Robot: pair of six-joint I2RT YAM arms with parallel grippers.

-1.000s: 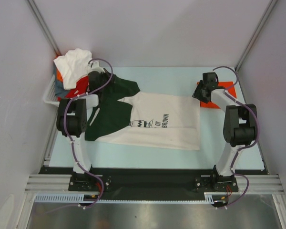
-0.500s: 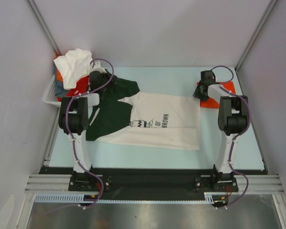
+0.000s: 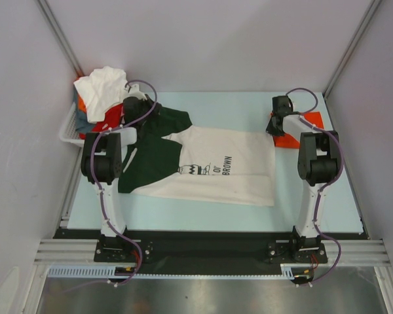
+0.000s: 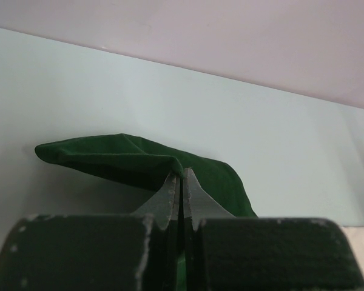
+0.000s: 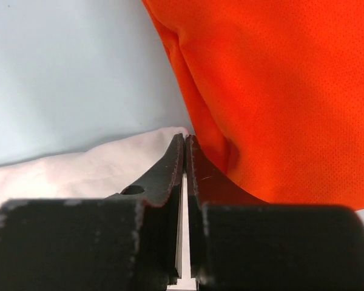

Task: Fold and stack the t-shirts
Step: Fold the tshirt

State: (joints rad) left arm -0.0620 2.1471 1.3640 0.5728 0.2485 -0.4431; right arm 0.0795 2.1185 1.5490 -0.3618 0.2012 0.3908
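Note:
The cream t-shirt (image 3: 229,163) with dark green shoulders (image 3: 173,121) lies spread flat across the table, collar to the left. My left gripper (image 3: 148,112) is shut on the far green sleeve; in the left wrist view the green cloth (image 4: 139,154) is pinched at the fingertips of the left gripper (image 4: 182,174) and lifted slightly. My right gripper (image 3: 274,129) is shut on the shirt's far hem corner; cream cloth (image 5: 79,170) runs between the tips of the right gripper (image 5: 186,139). The orange-red t-shirt (image 3: 309,120) lies folded right beside it (image 5: 279,91).
A white slotted basket (image 3: 65,133) stands at the far left edge, heaped with white (image 3: 101,88), red and orange shirts. Grey walls close in the left, right and back sides.
The right arm's elbow has swung left and farther back, and its gripper has shifted slightly back at the hem corner. The left gripper has barely moved.

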